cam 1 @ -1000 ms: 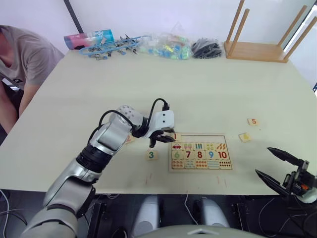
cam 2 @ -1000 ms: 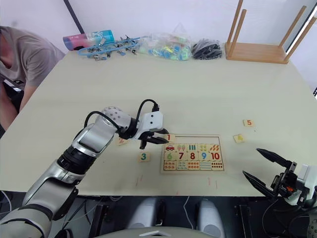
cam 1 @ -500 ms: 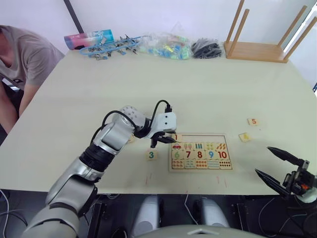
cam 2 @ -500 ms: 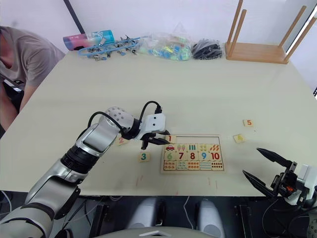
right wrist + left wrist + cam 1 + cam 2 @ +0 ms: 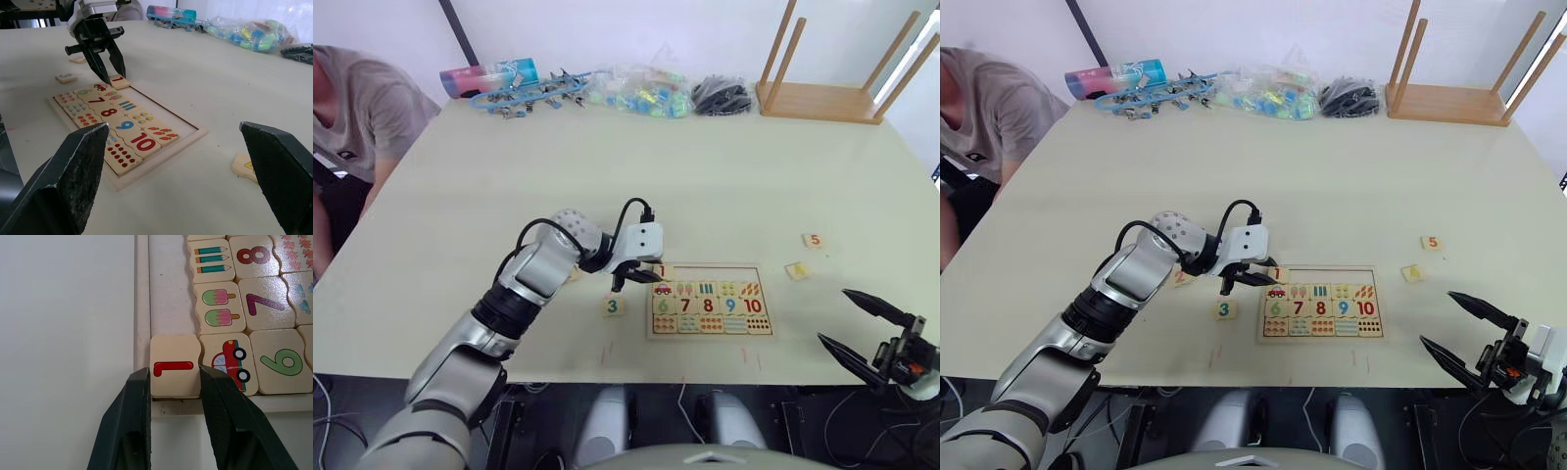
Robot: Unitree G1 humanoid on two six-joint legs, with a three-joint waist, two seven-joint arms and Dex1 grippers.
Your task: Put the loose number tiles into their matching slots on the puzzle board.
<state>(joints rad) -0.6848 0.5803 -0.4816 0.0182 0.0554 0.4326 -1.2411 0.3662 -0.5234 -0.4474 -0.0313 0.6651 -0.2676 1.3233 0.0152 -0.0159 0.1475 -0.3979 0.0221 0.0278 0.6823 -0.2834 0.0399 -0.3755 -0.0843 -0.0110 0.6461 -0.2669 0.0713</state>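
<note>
The puzzle board [image 5: 709, 324] lies near the table's front edge, with digits 6 to 10 and picture squares in place. Its top row of slots [image 5: 720, 273] is bare but for tile 1 at the left end. My left gripper [image 5: 641, 277] is part open around the number tile 1 [image 5: 175, 366] at the board's top left corner; the tile overlaps the frame beside the red car picture. Tile 3 [image 5: 614, 305] lies left of the board, and tile 2 [image 5: 1180, 278] is half hidden by my left arm. Tiles 5 [image 5: 814, 240] and 4 [image 5: 797, 271] lie to the board's right. My right gripper [image 5: 862, 328] hangs open off the table's front right.
An upturned wooden stool [image 5: 827, 98] stands at the back right. A bag of coloured bricks [image 5: 641, 93], black parts [image 5: 720, 95] and a blue hanger with clips line the far edge. A person [image 5: 357, 108] sits at the left side.
My left gripper edged slightly right with tile 1 and then held still. The person at the left shifted a little. My right gripper has not moved.
</note>
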